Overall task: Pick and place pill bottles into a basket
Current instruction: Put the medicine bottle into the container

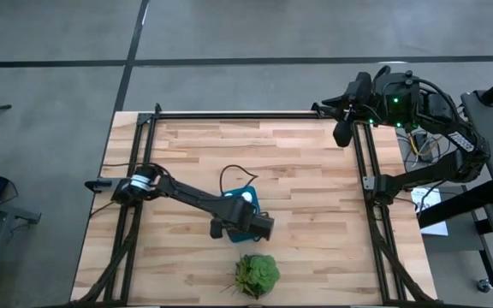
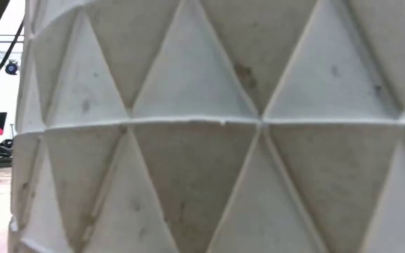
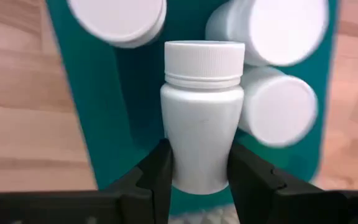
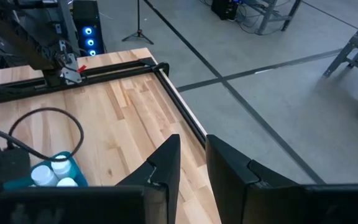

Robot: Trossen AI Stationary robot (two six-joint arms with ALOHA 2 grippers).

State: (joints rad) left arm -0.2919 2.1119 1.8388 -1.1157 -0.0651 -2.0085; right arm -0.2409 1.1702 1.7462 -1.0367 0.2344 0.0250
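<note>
Left wrist view is showing the left gripper (image 3: 197,177) clamping its fingers (image 3: 157,180) on a white pill bottle (image 3: 202,118), hanging it directly over the teal basket (image 3: 104,124), likely so it is dropping in beside three bottles already lying there; its long axis is running away from the wrist, cap leading. The right gripper (image 1: 342,133) is waiting over the table's far right corner, fingers slightly apart and holding nothing
</note>
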